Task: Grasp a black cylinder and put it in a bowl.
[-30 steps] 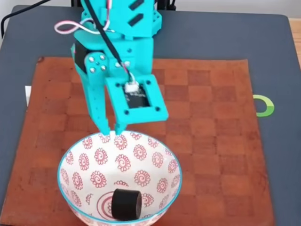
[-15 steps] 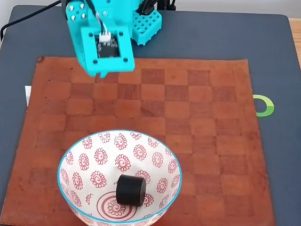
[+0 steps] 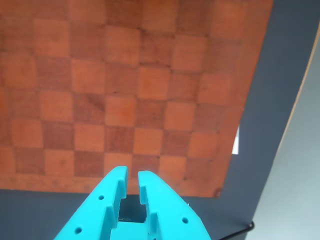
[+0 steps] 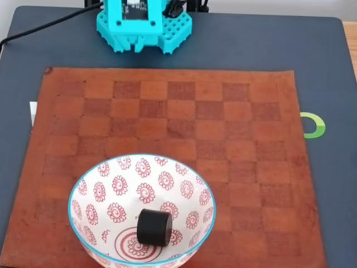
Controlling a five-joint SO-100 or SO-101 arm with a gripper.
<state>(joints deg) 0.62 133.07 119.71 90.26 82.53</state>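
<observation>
The cylinder (image 4: 154, 227) lies on its side inside the bowl (image 4: 92, 184), low in the fixed view, a little right of the red rings at the bowl's centre. The bowl sits on the lower left part of the checkered mat (image 4: 245, 145), which lies on a dark table (image 4: 329, 72). The teal arm (image 4: 142, 25) is folded up at the top edge of that view, well apart from the bowl. In the wrist view the gripper (image 3: 132, 179) pokes up from the bottom edge over the mat's border, its jaws nearly together with only a thin slit between the tips, holding nothing.
</observation>
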